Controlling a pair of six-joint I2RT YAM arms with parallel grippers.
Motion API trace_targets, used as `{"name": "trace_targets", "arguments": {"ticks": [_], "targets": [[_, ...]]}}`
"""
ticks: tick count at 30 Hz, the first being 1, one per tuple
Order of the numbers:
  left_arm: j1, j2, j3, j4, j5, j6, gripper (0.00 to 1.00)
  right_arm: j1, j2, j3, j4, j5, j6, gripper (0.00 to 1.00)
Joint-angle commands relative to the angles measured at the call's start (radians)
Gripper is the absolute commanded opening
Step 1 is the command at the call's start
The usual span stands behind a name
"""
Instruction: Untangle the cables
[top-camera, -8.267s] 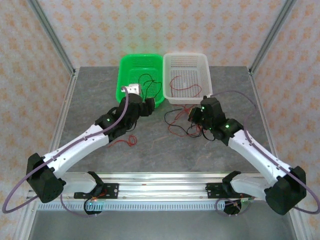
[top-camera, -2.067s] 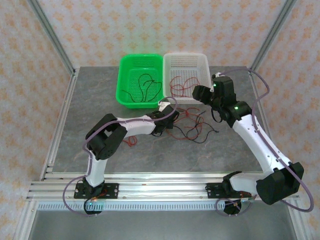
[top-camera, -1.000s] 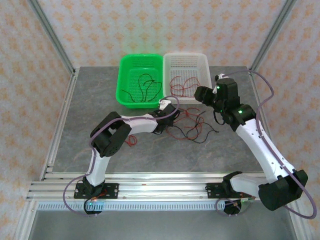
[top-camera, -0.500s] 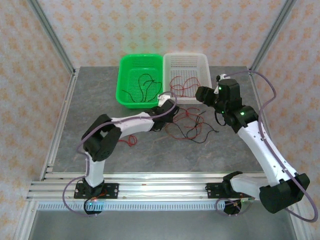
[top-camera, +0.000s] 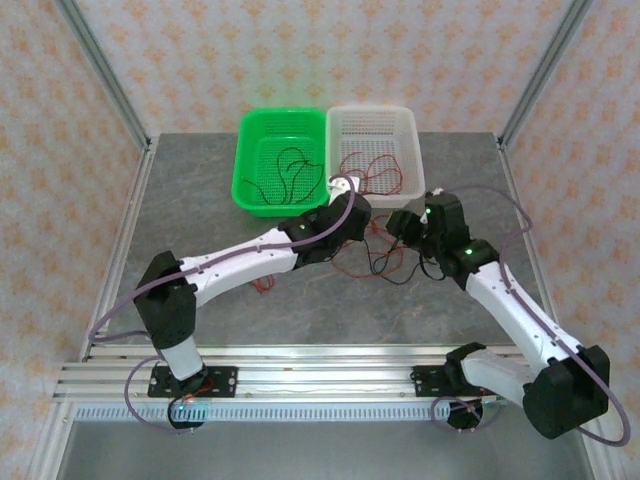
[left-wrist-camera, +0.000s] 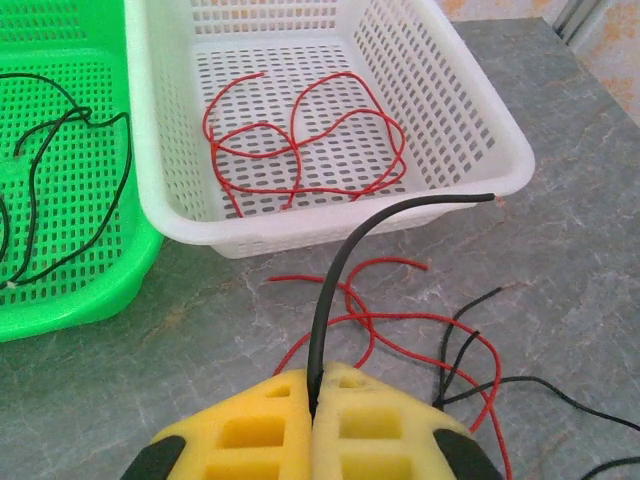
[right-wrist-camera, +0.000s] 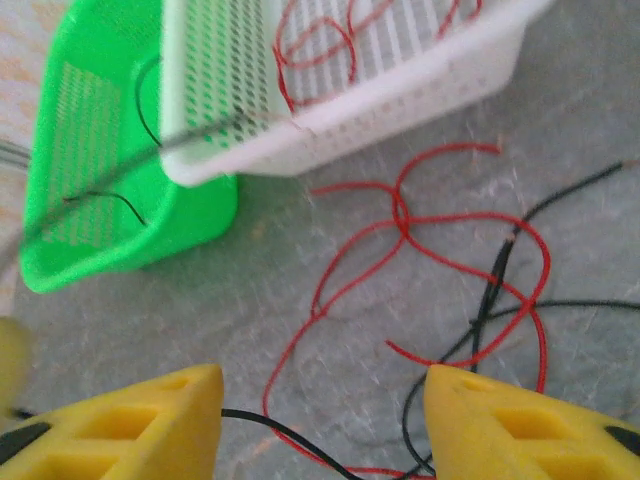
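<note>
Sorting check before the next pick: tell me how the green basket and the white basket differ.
The green basket holds black cables; the white basket holds red cables. In the top view the green basket sits on the left and the white basket on the right. Both are rectangular, perforated all over, and stand side by side.

No writing can be read in any view.
Neither the green basket (top-camera: 247, 130) at eleven o'clock on the tabletop (top-camera: 200, 220) nor the white basket (top-camera: 372, 110) at twelve o'clock carries a legible label, brand or number. The cables (left-wrist-camera: 320, 320) are too thin to show any print. The wall covering (top-camera: 330, 50) bears a repeated orange ornament, not letters.
</note>
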Motion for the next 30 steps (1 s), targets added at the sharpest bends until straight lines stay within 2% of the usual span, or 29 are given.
{"name": "trace_targets", "arguments": {"ticks": [1, 4, 13, 17, 23, 30], "targets": [[-0.020, -0.066, 0.052, -0.049, -0.043, 0.019, 0.00, 0.004, 0.033, -0.067, 0.116, -0.047, 0.081, 0.48], [-0.037, -0.092, 0.076, -0.055, -0.046, 0.029, 0.00, 0.009, 0.080, -0.120, 0.177, -0.063, 0.098, 0.43], [-0.085, -0.110, 0.182, -0.095, -0.080, 0.065, 0.00, 0.101, 0.286, -0.163, 0.304, -0.045, 0.123, 0.39], [-0.100, -0.121, 0.229, -0.112, -0.101, 0.082, 0.00, 0.107, 0.370, -0.184, 0.343, -0.027, 0.127, 0.32], [-0.111, -0.139, 0.305, -0.153, -0.151, 0.118, 0.00, 0.108, 0.400, -0.209, 0.334, 0.048, 0.108, 0.25], [-0.113, -0.162, 0.396, -0.207, -0.220, 0.164, 0.00, 0.105, 0.399, -0.217, 0.301, 0.116, 0.092, 0.25]]}}
